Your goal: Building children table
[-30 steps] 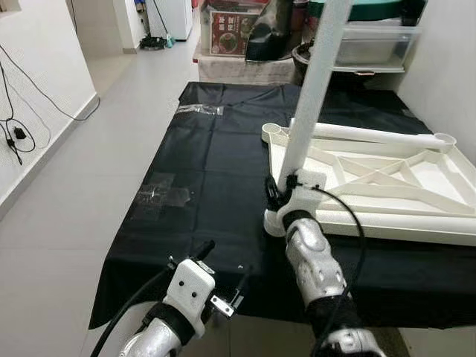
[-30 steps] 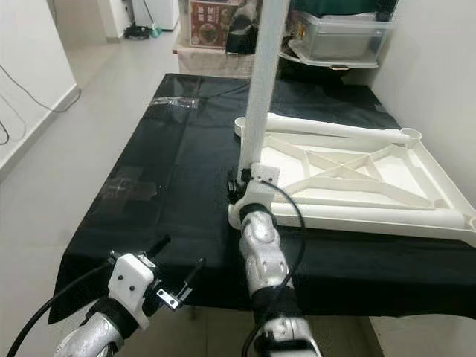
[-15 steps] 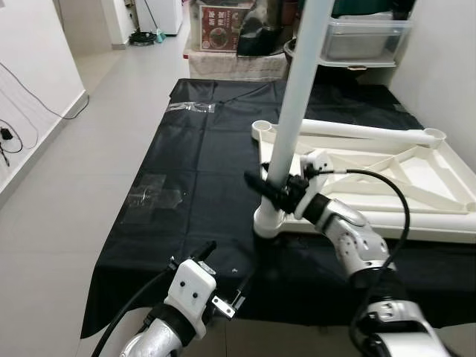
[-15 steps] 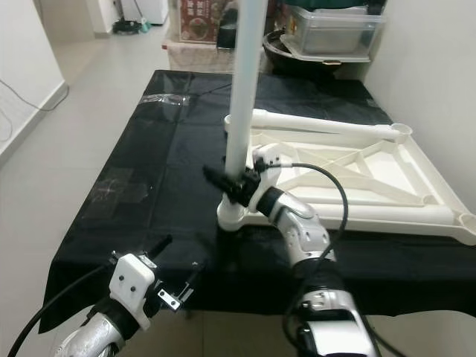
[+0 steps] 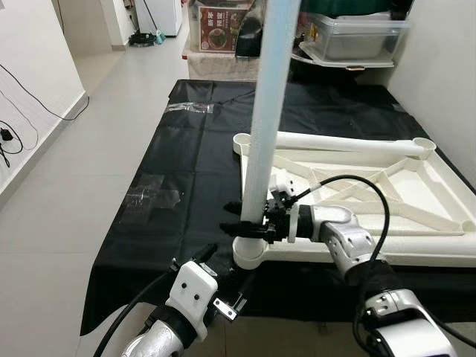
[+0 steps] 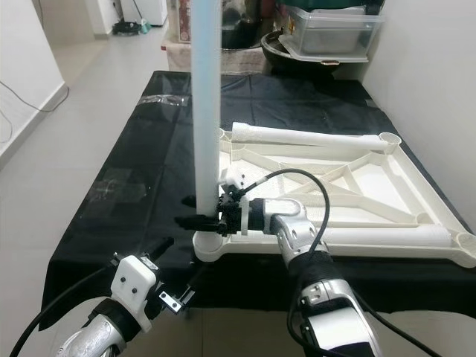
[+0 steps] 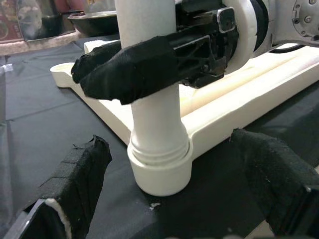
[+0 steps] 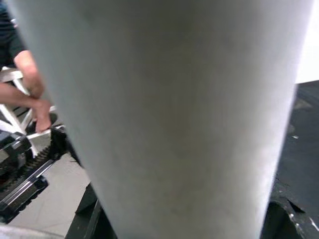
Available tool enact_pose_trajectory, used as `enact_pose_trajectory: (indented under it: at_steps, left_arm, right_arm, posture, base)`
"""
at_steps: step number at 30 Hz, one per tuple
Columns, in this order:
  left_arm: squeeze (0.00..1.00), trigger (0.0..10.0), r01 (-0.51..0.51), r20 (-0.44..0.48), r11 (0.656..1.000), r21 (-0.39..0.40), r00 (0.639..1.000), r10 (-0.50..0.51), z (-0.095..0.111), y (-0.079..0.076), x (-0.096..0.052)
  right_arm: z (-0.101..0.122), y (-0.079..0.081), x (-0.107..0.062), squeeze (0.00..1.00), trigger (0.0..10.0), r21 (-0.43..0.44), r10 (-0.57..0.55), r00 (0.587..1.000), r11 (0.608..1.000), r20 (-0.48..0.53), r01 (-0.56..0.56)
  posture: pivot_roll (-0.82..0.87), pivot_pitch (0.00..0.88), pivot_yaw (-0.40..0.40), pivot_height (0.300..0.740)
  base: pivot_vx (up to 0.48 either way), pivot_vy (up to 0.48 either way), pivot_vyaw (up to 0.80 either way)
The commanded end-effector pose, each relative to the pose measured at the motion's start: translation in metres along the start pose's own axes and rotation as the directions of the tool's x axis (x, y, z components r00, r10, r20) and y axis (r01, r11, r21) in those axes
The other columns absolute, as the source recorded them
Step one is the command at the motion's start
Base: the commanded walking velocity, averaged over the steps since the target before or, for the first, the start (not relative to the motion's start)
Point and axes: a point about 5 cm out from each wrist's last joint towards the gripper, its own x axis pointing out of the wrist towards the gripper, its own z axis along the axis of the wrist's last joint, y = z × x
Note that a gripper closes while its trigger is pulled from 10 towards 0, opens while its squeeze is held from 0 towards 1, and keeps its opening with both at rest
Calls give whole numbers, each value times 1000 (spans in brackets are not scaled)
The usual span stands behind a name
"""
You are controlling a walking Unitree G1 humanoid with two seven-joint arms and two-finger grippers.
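In your left eye view, your right arm reaches in from the lower right, forearm nearly level, elbow bent, a black cable looping over it. Your right gripper is clenched on the leg, a smooth white round tube standing upright, its foot seated in the near left corner socket of the tabletop. The tabletop lies upside down on the black cloth: white moulded plastic, flat-sided rims, crossed ribs inside, open round sockets at the corners. Your left arm sits low at the cloth's near edge, wrist block white and boxy, with your left gripper just short of the socket.

Your right eye view gives the same scene: the silver, jointed right forearm lies across the tabletop's near rim, black fingers pointing left around the leg's base. The cloth is matt and creased, with a clear taped patch on its left part. Glossy grey floor tiles lie beyond.

Your left wrist view looks along your left gripper's released fingers, padded in coarse black fabric, spread well apart either side of the socket without touching it. A threaded collar shows where leg meets socket. Your right gripper's fabric-covered fingers wrap the leg just above.

Your right wrist view is pressed close to the leg, a pale, blurred cylinder. Beside it a person's forearm shows.
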Motion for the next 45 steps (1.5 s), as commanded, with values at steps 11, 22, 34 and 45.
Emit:
enact_pose_trajectory:
  at_steps: [11,22,34,45]
  left_arm:
    - [0,10000,7,-22,1000,-5,1000,-7,-3,0,-1]
    - [0,10000,16,-24,1000,-2,1000,-16,-3,2,1]
    - [0,10000,16,-20,1000,4,1000,-15,-2,0,2]
    - [0,10000,17,-19,1000,3,1000,-17,-2,0,3]
  right_arm:
    - [-6,-23,2,0,0,60,-519,850,855,85,516]
    - [-23,-32,-42,0,0,155,-998,40,46,38,987]
    - [-27,-12,-15,0,10000,284,-993,-117,-121,-31,951]
    - [-5,-17,8,0,10000,319,-971,179,222,159,921]
  posture:
    - [143,87,-43,740]
    - [141,90,-38,740]
    - [136,100,-45,740]
    - [106,103,-38,740]
  base:
    - [0,0,0]
    - [0,0,0]
    - [0,0,0]
    - [0,0,0]
